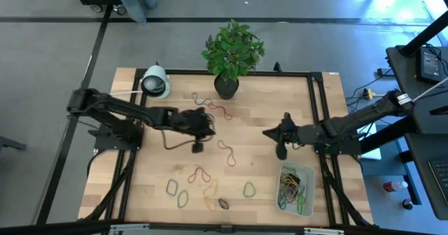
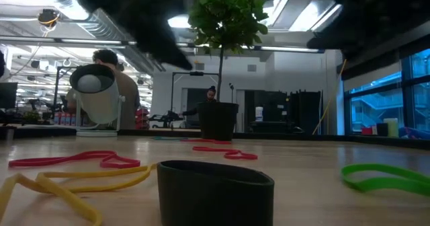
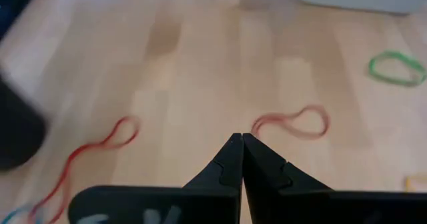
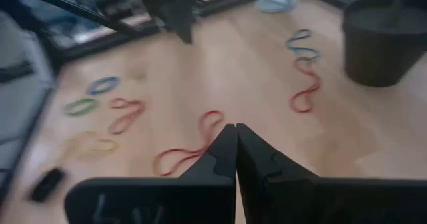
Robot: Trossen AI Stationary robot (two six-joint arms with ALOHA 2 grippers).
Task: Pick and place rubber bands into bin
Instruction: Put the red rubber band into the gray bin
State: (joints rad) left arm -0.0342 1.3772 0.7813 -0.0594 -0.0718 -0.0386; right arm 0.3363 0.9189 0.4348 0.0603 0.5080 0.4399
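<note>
Loose rubber bands lie flat on the wooden table: red ones (image 1: 227, 152) (image 1: 199, 173), green ones (image 1: 183, 198) (image 1: 249, 189), a yellow one (image 1: 210, 189) and a black one (image 1: 224, 203). More bands fill the pale bin (image 1: 295, 188) at the near right. My left gripper (image 1: 212, 128) hangs shut above the table's middle, with a red band (image 3: 293, 123) on the wood just beyond its tips (image 3: 240, 141). My right gripper (image 1: 267, 132) is shut too, held above the table and pointing left, towards the same red band.
A dark plant pot (image 1: 226, 87) stands at the far middle, with red and blue bands (image 1: 210, 105) lying beside it. A white round device (image 1: 155, 82) sits at the far left. Black frame rails (image 1: 318, 123) run along the table's sides.
</note>
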